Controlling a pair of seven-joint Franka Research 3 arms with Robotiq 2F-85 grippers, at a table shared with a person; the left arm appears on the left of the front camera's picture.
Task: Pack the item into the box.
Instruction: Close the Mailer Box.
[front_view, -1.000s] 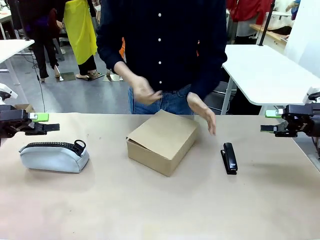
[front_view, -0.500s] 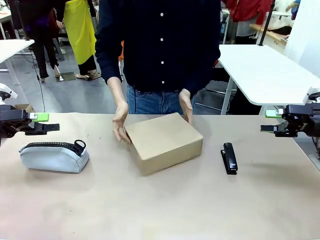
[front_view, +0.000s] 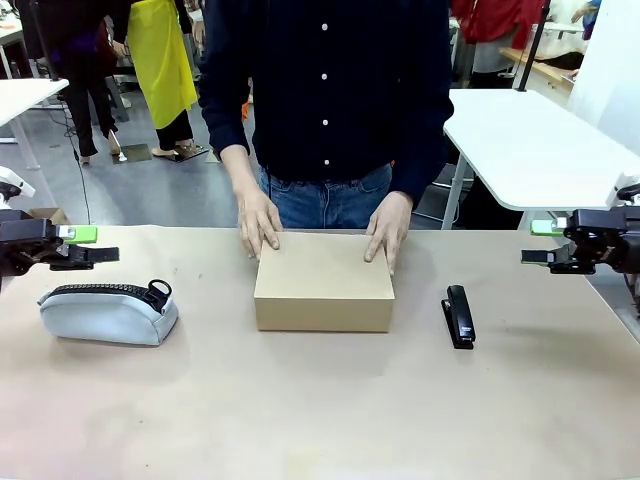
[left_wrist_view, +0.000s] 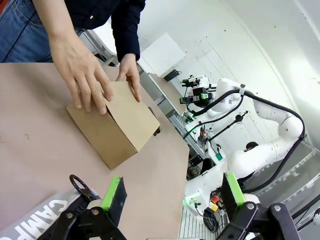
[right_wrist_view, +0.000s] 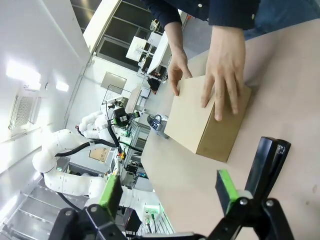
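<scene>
Right claw (front_view: 532, 257) at three o'clock and left claw (front_view: 92, 246) at nine hang with fingers apart, holding nothing. The box (front_view: 323, 283) sits mid-table under two hands (front_view: 259, 217) — light, stiff cardboard, best gripped by its side walls.

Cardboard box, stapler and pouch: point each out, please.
cardboard box (front_view: 322, 282), front view, closed top face
black stapler (front_view: 459, 315), front view, middle of its body
grey zippered pouch (front_view: 107, 317), front view, near side

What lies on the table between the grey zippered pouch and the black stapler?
In the front view, the closed brown cardboard box sits between the grey zippered pouch and the black stapler, with both of the person's hands resting on its lid.
</scene>
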